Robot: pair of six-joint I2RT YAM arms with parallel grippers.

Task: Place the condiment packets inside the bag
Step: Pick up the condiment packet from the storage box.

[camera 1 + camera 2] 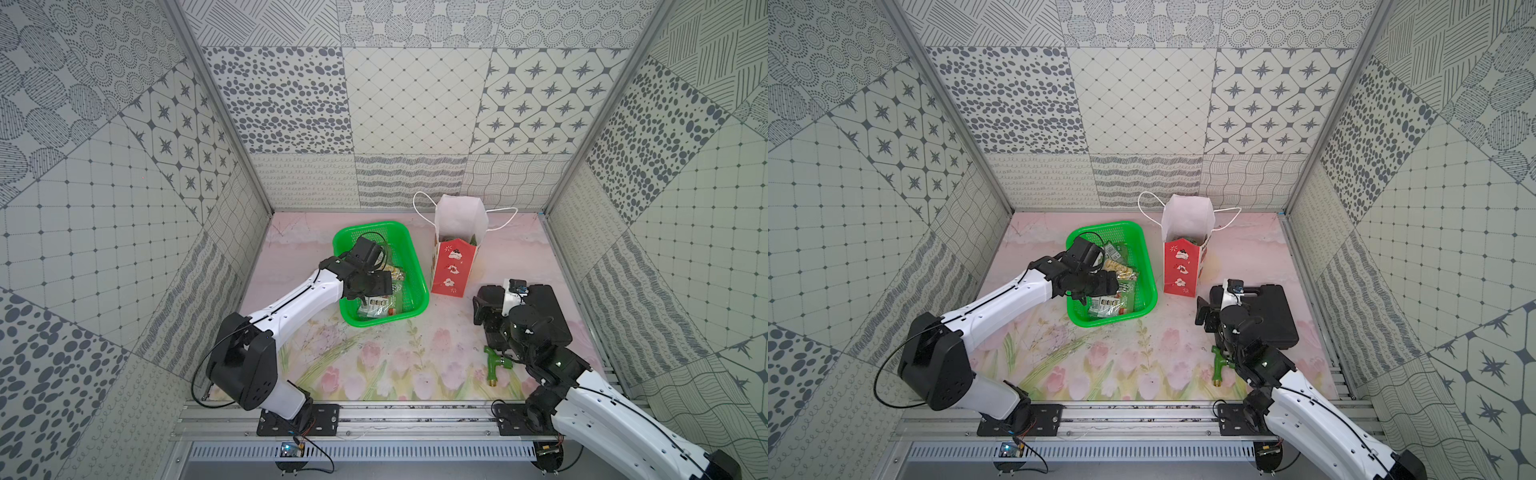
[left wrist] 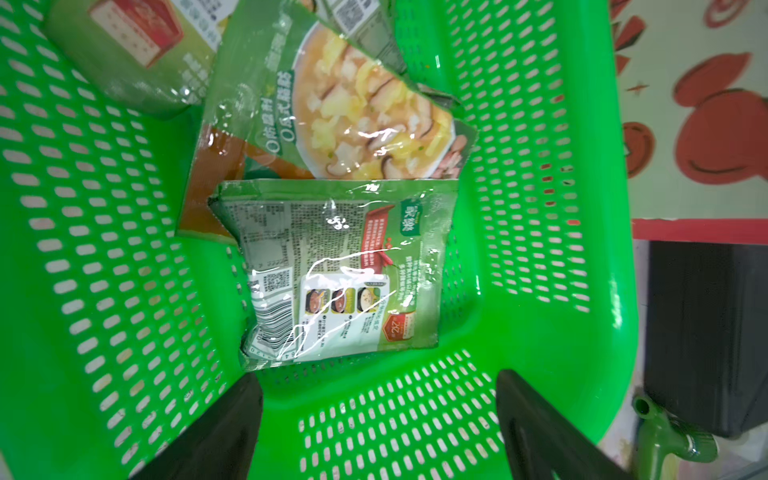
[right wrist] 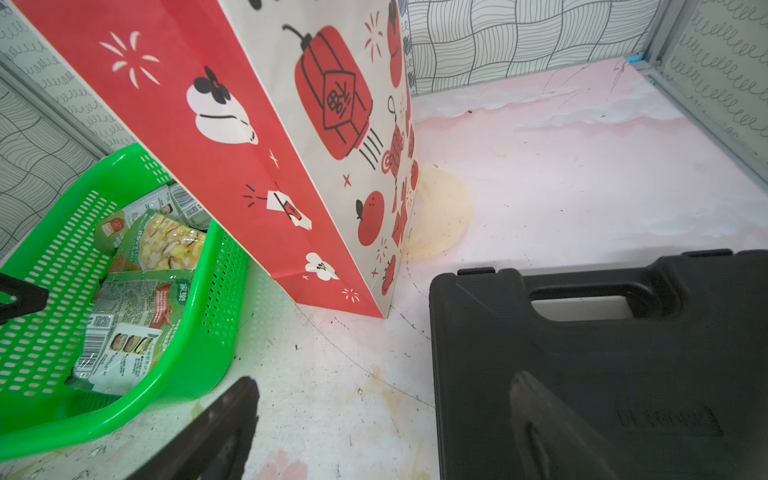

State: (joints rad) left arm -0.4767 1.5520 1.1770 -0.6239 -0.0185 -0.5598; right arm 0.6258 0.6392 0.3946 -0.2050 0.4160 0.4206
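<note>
Several condiment packets lie in a green mesh basket [image 1: 417, 266]. One packet [image 2: 345, 270] lies silvery back up, one with a soup photo [image 2: 353, 112] sits behind it, and a third [image 2: 137, 54] is farther off. In both top views the packets [image 1: 376, 309] [image 1: 1111, 305] show under my left gripper [image 1: 370, 289]. That left gripper [image 2: 382, 399] hangs open above the basket, still well over the packets, with nothing between its fingers. The red bag [image 1: 451, 266] [image 3: 232, 137] stands upright beside the basket, and something green shows in its mouth. My right gripper [image 3: 382, 415] is open and empty near the bag's base.
A black plastic case [image 1: 548, 307] [image 3: 602, 353] lies right of the bag, partly under my right arm. A green tap-like fitting [image 1: 496, 365] rests on the floral mat near the front. Patterned walls close in the back and both sides.
</note>
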